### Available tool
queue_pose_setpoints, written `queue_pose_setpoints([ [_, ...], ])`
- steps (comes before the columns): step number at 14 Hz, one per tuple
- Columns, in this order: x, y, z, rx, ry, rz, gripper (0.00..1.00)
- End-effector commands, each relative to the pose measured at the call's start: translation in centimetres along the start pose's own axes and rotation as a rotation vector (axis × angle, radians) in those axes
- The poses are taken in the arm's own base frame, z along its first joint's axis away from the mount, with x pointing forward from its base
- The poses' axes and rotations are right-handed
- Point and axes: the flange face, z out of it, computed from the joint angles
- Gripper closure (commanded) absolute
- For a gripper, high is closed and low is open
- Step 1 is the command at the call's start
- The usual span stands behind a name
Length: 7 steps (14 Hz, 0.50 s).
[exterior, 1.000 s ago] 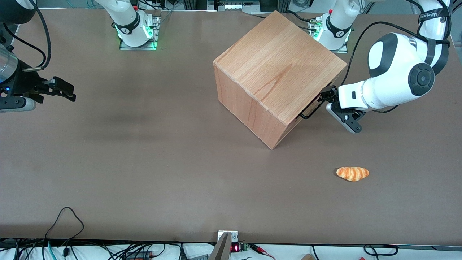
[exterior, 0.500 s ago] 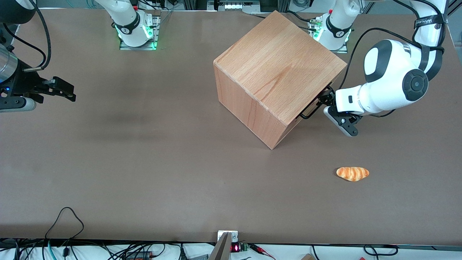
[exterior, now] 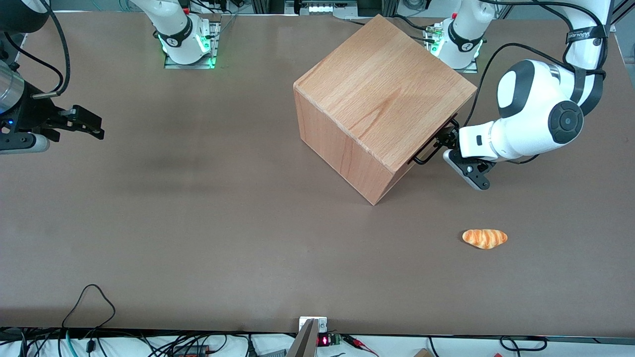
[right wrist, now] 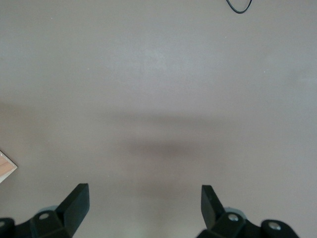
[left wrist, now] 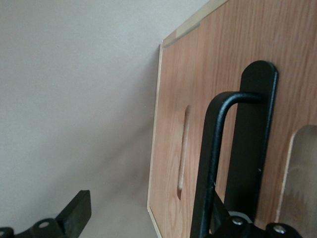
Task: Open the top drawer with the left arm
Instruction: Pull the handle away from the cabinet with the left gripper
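Your left arm (exterior: 536,116) has crept in over the last second. The wrist has slid closer to the cabinet (exterior: 382,94) and a little nearer the front camera, and the big elbow joint has swung in the same direction. The cabinet itself has not moved, and neither has the bread roll (exterior: 484,238) lying on the table (exterior: 198,208) nearer the camera.

The gripper (exterior: 443,143) now sits right at the cabinet's face on the working arm's end, level with the black wire handle (left wrist: 213,163) of the top drawer (left wrist: 198,74). From the wrist camera, the jaws are spread wide. One finger (left wrist: 257,124) lies close along the wood, with the handle bar just in front of it, and the other finger (left wrist: 74,213) is well apart from it over bare table. The bar therefore stands between the two fingers, but nothing is pinching it.

The drawer is shut, its front flush with the cabinet. To my eye the approach is about done and the pull has not started. You probably need to close on the bar next, then draw straight out along the drawer's travel. Pulling at an angle could drag the whole cabinet instead of opening the drawer.
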Motion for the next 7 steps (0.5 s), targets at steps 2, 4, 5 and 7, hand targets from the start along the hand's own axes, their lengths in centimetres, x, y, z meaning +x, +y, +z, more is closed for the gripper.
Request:
queue_pose_setpoints([
  [2, -0.4, -2.8, 0.2, 0.024, 0.046, -0.024, 0.00],
  [4, -0.5, -4.5, 0.2, 0.050, 0.072, -0.052, 0.00],
  [5, -0.5, -5.4, -0.2, 0.080, 0.106, -0.065, 0.00],
  [7, -1.0, -7.3, -0.8, 0.118, 0.142, -0.093, 0.00],
])
